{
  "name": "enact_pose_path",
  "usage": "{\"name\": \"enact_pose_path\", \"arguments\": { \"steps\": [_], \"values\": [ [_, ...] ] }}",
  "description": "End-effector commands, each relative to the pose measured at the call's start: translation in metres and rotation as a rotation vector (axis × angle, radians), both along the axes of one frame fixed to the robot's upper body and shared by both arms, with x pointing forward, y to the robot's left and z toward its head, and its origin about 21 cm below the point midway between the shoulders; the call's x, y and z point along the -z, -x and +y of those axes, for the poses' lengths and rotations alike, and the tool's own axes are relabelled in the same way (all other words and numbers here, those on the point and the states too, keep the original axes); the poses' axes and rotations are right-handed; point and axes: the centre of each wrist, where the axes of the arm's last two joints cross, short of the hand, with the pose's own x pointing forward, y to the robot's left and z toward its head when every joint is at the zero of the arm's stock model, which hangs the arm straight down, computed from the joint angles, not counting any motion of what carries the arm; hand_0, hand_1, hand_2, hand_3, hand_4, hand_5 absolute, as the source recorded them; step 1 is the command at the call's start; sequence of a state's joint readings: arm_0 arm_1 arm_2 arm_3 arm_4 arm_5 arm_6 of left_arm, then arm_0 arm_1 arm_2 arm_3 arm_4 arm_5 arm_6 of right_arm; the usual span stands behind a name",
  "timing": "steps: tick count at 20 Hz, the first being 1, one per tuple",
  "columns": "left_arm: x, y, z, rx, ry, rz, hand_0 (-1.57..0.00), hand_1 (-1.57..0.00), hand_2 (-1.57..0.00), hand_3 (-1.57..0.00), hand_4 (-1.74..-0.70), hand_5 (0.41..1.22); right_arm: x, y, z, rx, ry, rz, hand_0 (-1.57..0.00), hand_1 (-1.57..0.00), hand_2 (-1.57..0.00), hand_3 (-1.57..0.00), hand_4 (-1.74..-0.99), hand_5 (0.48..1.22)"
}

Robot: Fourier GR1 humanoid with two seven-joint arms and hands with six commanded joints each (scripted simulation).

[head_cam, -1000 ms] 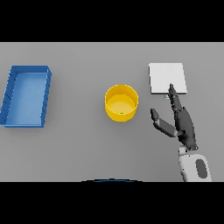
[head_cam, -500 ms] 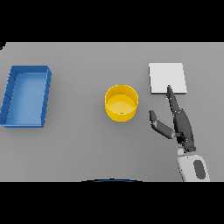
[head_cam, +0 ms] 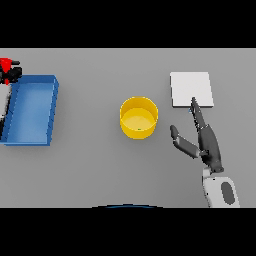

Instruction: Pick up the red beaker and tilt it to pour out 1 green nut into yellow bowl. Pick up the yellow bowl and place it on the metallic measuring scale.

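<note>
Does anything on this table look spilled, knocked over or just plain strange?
Nothing is spilled or tipped. The yellow bowl stands upright, the blue tray and white scale lie flat. One oddity: a red beaker held by the left robot hand peeks in at the far left edge. The right robot hand rests open.

No legible text, label, brand, number or sign appears on any item. The yellow bowl, metallic measuring scale and blue tray carry plain, unmarked surfaces.

My only view looks down from my head onto the grey bench, from moderately far.
</note>
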State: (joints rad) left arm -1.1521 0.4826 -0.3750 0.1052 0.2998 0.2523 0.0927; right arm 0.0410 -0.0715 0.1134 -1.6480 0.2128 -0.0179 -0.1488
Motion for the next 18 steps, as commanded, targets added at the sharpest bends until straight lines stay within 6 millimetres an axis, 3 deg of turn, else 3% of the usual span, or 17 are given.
{"name": "enact_pose_path", "arguments": {
  "steps": [1,2,3,4,5,6,8,10,12,15,18],
  "values": [
    [0.002,0.001,0.000,0.020,0.008,0.031,-1.57,-1.57,-1.57,-1.37,-1.73,0.955,-0.001,-0.003,-0.001,-0.001,0.002,0.006,0.00,0.00,0.00,0.00,-1.168,0.679],
    [0.003,0.001,-0.002,0.056,0.004,0.059,-1.57,-1.57,-1.57,-1.41,-1.66,0.888,-0.001,-0.003,0.001,-0.014,0.002,-0.004,0.00,0.00,0.00,0.00,-1.165,0.678],
    [0.003,0.002,0.002,0.096,0.008,0.059,-1.57,-1.57,-1.57,-1.37,-1.49,0.827,0.001,-0.003,0.002,-0.009,0.007,0.003,0.00,0.00,0.00,0.00,-1.165,0.675],
    [0.002,0.002,0.002,0.163,-0.014,0.071,-1.57,-1.54,-1.49,-1.24,-1.31,0.774,0.000,-0.003,0.000,-0.004,0.008,-0.005,0.00,0.00,0.00,0.00,-1.163,0.671],
    [0.001,0.003,0.004,0.223,-0.029,0.064,-1.50,-1.38,-1.31,-1.10,-1.15,0.740,0.002,-0.003,0.003,-0.013,0.007,-0.002,0.00,0.00,0.00,0.00,-1.159,0.669],
    [0.002,0.006,0.007,0.265,0.000,0.067,-1.25,-1.10,-1.05,-0.88,-1.03,0.714,0.001,-0.002,0.002,-0.013,0.010,-0.019,0.00,0.00,0.00,0.00,-1.161,0.669],
    [-0.002,0.012,0.010,0.305,0.027,0.108,-0.80,-0.71,-0.67,-0.57,-0.87,0.682,0.003,0.001,0.001,-0.010,0.006,-0.015,0.00,0.00,0.00,0.00,-1.156,0.673],
    [-0.008,0.021,0.004,0.341,-0.019,0.144,-0.51,-0.45,-0.43,-0.36,-0.78,0.656,-0.001,0.000,0.000,-0.015,0.017,-0.026,0.00,0.00,0.00,0.00,-1.147,0.680],
    [-0.014,0.039,-0.003,0.353,-0.058,0.151,-0.33,-0.29,-0.27,-0.23,-0.75,0.647,0.000,-0.001,-0.003,-0.012,0.015,-0.006,0.00,0.00,0.00,0.00,-1.148,0.688],
    [-0.012,0.064,-0.009,0.337,-0.076,0.142,-0.17,-0.15,-0.14,-0.12,-0.72,0.647,0.000,-0.002,-0.001,-0.014,0.022,-0.009,0.00,0.00,0.00,0.00,-1.164,0.688],
    [-0.018,0.069,-0.015,0.319,-0.103,0.102,-0.09,-0.07,-0.07,-0.06,-0.70,0.653,-0.001,-0.002,0.002,-0.003,0.030,0.004,0.00,0.00,0.00,0.00,-1.178,0.679]
  ]
}}
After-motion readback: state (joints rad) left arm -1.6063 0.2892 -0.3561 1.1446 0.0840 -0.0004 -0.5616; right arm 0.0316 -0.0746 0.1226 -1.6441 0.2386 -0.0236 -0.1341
